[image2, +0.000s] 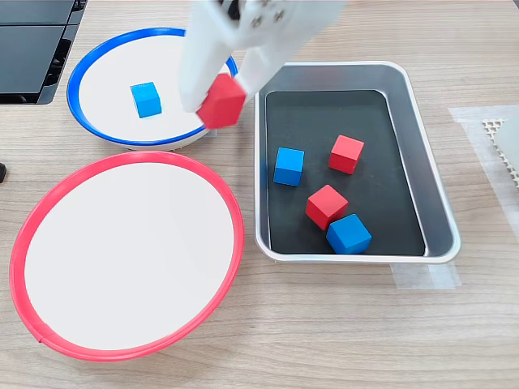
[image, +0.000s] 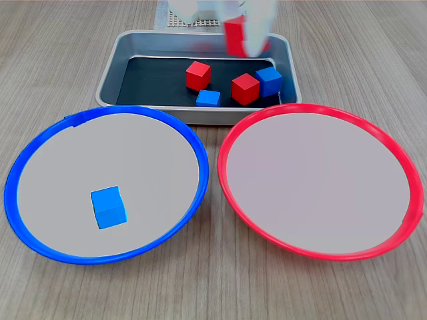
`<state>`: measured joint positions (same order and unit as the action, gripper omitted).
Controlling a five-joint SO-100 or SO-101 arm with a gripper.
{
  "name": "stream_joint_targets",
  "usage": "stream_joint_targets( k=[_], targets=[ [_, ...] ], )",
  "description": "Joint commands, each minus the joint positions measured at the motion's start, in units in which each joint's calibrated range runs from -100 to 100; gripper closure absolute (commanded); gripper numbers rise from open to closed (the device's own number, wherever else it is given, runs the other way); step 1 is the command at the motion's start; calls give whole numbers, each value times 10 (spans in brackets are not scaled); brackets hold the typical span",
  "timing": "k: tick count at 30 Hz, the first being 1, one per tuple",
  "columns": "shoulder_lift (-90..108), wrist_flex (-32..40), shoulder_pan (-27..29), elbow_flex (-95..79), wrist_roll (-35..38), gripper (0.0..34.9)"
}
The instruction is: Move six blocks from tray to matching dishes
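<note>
Second exterior view shows it best: the gripper (image2: 220,99) is clamped on a red block (image2: 222,100), holding it up in the air over the gap between the blue-rimmed dish (image2: 97,134) and the tray (image2: 442,203), roughly at 12 o'clock from the red-rimmed dish (image2: 235,235). In the first exterior view the same carried red block (image: 235,35) looks blurry, hanging over the back wall of the tray (image: 110,73) with a white finger (image: 257,30) right beside it. Four blocks sit on the tray's black bottom. In the second exterior view that's a blue block (image2: 289,165) toward 9 o'clock, a red block (image2: 346,153) just past the middle toward 12, another red block (image2: 326,206) lower down, and a second blue block (image2: 349,233) touching it at about 5 o'clock. One more blue block (image2: 146,99) lies inside the blue-rimmed dish, a bit toward 7 o'clock of its centre; in the first exterior view that cube (image: 108,207) sits toward 6 o'clock of the dish (image: 200,167). The red-rimmed dish (image: 223,143) has nothing in it in both exterior views. Everything rests on a wood-grain table (image2: 324,340).
</note>
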<state>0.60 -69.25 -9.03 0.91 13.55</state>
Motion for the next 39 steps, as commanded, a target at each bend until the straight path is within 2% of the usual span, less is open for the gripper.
stream_joint_targets(
  k=[1, 2, 3, 5, 6, 8, 9, 10, 11, 12, 15, 19, 22, 24, 25, 26, 28, 29, 32, 37, 39],
  targets=[
    [-109, 41, -41, 99, -54, 298],
    [-126, 55, -42, 100, -57, 262],
    [-144, 74, -43, 92, -58, 196],
    [-158, 93, -44, 78, -53, 115],
    [-161, 98, -44, 69, -49, 94],
    [-157, 93, -41, 53, -44, 117],
    [-144, 80, -37, 43, -42, 153],
    [-129, 65, -34, 32, -39, 207],
    [-109, 47, -31, 17, -35, 292],
    [-81, 25, -24, -5, -30, 346],
    [10, -63, 7, -91, -4, 346],
    [110, -116, 67, -215, 32, 346],
    [177, -128, 127, -311, 52, 346],
    [211, -105, 160, -369, 45, 346],
    [225, -94, 175, -393, 33, 333],
    [240, -77, 185, -426, 16, 278],
    [249, -61, 191, -447, -21, 193],
    [250, -49, 191, -454, -46, 167],
    [235, -10, 172, -459, -112, 131],
    [202, 20, 144, -469, -147, 132],
    [196, 30, 143, -483, -148, 150]
  ],
)
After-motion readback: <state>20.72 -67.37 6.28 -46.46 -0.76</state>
